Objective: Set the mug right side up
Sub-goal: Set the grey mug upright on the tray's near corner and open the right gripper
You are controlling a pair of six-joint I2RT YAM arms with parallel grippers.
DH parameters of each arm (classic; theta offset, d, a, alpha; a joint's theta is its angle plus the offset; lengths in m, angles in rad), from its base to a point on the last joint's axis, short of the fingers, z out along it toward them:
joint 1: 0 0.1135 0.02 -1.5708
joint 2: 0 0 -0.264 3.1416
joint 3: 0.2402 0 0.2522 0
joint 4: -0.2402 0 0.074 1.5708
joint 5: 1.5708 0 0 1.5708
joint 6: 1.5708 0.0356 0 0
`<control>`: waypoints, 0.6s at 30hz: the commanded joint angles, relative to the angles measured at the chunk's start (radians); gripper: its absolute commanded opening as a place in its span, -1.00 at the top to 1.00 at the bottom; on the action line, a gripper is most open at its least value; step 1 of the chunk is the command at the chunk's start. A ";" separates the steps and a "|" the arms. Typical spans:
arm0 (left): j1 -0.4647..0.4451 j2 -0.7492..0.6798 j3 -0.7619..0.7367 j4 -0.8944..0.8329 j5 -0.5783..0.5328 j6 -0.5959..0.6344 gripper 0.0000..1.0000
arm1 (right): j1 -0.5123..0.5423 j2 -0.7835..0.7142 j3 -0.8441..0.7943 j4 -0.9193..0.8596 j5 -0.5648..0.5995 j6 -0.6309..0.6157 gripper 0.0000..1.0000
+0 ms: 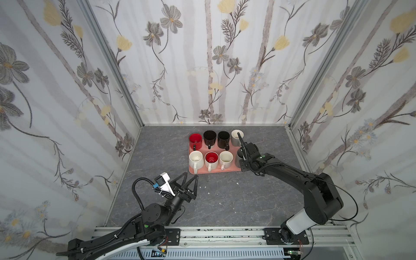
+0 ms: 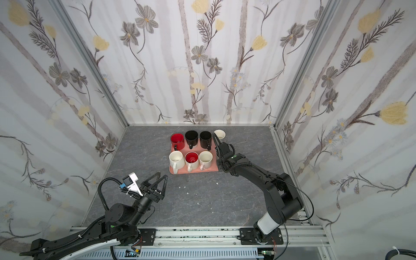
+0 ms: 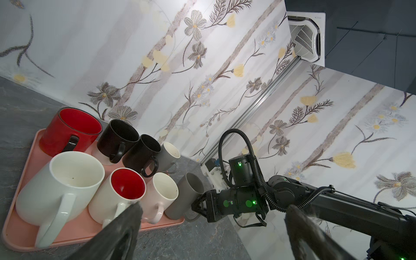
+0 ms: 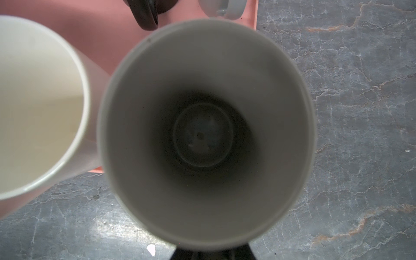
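The grey mug (image 3: pixel 188 195) stands mouth up, a little tilted, at the right front corner of the pink tray (image 1: pixel 225 171). The right wrist view looks straight down into the mug's (image 4: pixel 202 135) empty inside. My right gripper (image 3: pixel 195 206) is shut on its handle side, and in both top views this gripper (image 1: pixel 242 160) hides most of the mug. Whether the mug's base rests on the tray or hangs just above it, I cannot tell. My left gripper (image 1: pixel 191 175) hovers open and empty over the grey floor, short of the tray's front left corner.
Several upright mugs fill the tray: a red one (image 1: pixel 195 139), two black ones (image 1: pixel 209 136) and a grey one (image 1: pixel 236 136) at the back, with a white one (image 1: pixel 196 158), a red-lined one (image 1: pixel 211 159) and a cream one (image 1: pixel 226 158) in front. Flowered walls close three sides.
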 commanded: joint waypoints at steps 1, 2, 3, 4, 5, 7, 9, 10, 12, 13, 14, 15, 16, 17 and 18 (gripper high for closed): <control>0.000 -0.009 -0.006 -0.001 -0.026 -0.003 -1.00 | 0.009 0.001 0.017 0.050 0.033 -0.009 1.00; 0.000 -0.009 -0.005 -0.002 -0.027 -0.003 -1.00 | 0.011 0.001 0.016 0.048 0.035 -0.008 1.00; 0.000 -0.011 -0.006 -0.002 -0.028 -0.003 -1.00 | 0.012 0.016 0.015 0.049 0.033 -0.007 1.00; 0.001 -0.010 -0.006 -0.003 -0.028 -0.002 -1.00 | 0.016 0.032 0.015 0.049 0.033 -0.005 1.00; 0.001 -0.010 -0.005 -0.002 -0.028 -0.002 -1.00 | 0.018 0.038 0.013 0.050 0.031 -0.006 1.00; 0.001 -0.010 -0.006 -0.002 -0.029 -0.001 -1.00 | 0.024 0.051 0.014 0.050 0.032 -0.007 1.00; 0.001 -0.011 -0.006 -0.002 -0.031 -0.001 -1.00 | 0.026 0.067 0.020 0.044 0.039 -0.002 1.00; 0.001 -0.010 -0.006 -0.004 -0.032 0.000 -1.00 | 0.026 0.071 0.022 0.043 0.043 0.002 0.99; 0.001 -0.011 -0.004 -0.006 -0.031 0.000 -1.00 | 0.028 0.069 0.019 0.044 0.044 0.011 0.75; 0.001 -0.013 -0.004 -0.009 -0.030 -0.001 -1.00 | 0.029 0.059 0.016 0.049 0.046 0.015 0.57; 0.001 -0.014 -0.003 -0.012 -0.032 -0.001 -1.00 | 0.030 0.045 0.011 0.055 0.046 0.018 0.41; 0.000 -0.014 -0.001 -0.016 -0.034 -0.001 -1.00 | 0.032 0.026 0.003 0.064 0.046 0.022 0.29; 0.001 -0.015 0.002 -0.018 -0.034 0.000 -1.00 | 0.032 0.015 -0.002 0.072 0.046 0.027 0.20; 0.001 -0.015 0.004 -0.020 -0.038 0.000 -1.00 | 0.032 -0.029 -0.009 0.079 0.049 0.033 0.09; 0.001 -0.014 0.006 -0.021 -0.041 0.003 -1.00 | 0.033 -0.056 -0.018 0.087 0.050 0.038 -0.05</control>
